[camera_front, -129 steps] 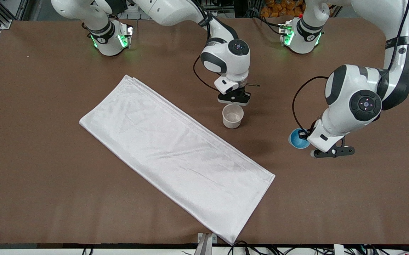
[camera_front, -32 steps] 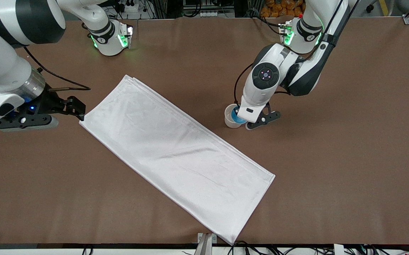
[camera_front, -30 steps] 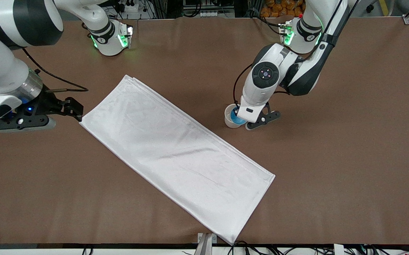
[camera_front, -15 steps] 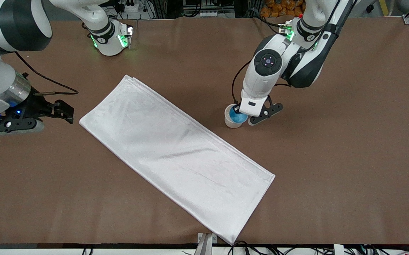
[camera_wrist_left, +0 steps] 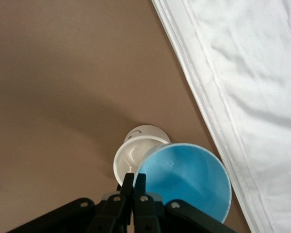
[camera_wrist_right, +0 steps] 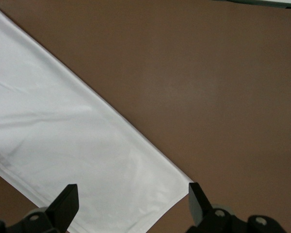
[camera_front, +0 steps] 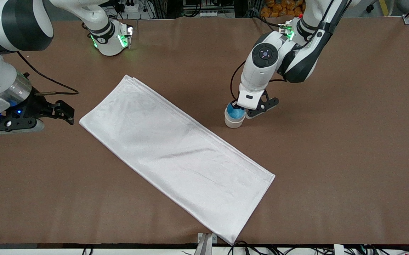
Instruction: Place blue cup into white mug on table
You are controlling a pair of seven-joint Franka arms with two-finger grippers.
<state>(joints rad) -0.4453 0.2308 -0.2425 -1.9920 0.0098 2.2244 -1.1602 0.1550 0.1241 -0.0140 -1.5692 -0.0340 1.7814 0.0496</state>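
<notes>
Directly above its target, the blue cup [camera_front: 236, 112] hangs in the left claw [camera_front: 241, 112] right of centre in the front view, its base over the mouth of the white mug [camera_front: 233, 122], which stands on the brown counter [camera_front: 331, 141] just off the long edge of a folded white cloth [camera_front: 176, 152]. The left claw is pinching the cup by its rim, its fingers pressed nearly together with one fingertip inside the bowl and one outside, as the left wrist view shows at the bottom of the frame, where the cup [camera_wrist_left: 184, 177] fills the lower middle and the mug [camera_wrist_left: 136, 154] peeks out from under it. In that view the mug's open mouth is only partly covered by the cup, which suggests the two are not quite centred on one another. The coming move turns on that relation: the mug lies straight below the claw, both vessels stand upright with mouths up, and the cup looks narrow enough to slip in. The left arm is plainly the one at work. At the left edge of the front view the right claw [camera_front: 70, 112] waits high over bare counter off the cloth's upper corner, its fingers [camera_wrist_right: 65, 203] spread wide apart and holding nothing.
</notes>
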